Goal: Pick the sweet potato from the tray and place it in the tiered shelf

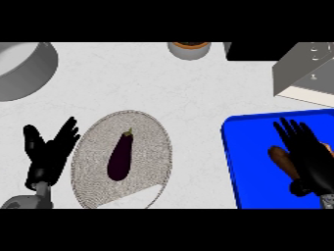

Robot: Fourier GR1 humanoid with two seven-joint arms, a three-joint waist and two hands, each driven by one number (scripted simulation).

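Right hand [314,159] lies over the sweet potato [278,160] in the blue tray [240,147] at 4 o'clock, fingers straight and apparently not curled round it, though the thumb is hard to make out. Tiered shelf [310,73] stands at 1 o'clock of the tray. Left hand [50,154] rests released at 8 o'clock, beside the plate [90,162] holding an eggplant [121,156]

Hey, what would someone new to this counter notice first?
The bright blue tray at the right, where the right hand lies over the brown sweet potato. Next, the dark purple eggplant on the round grey plate in the middle, with the left hand resting open at its left.
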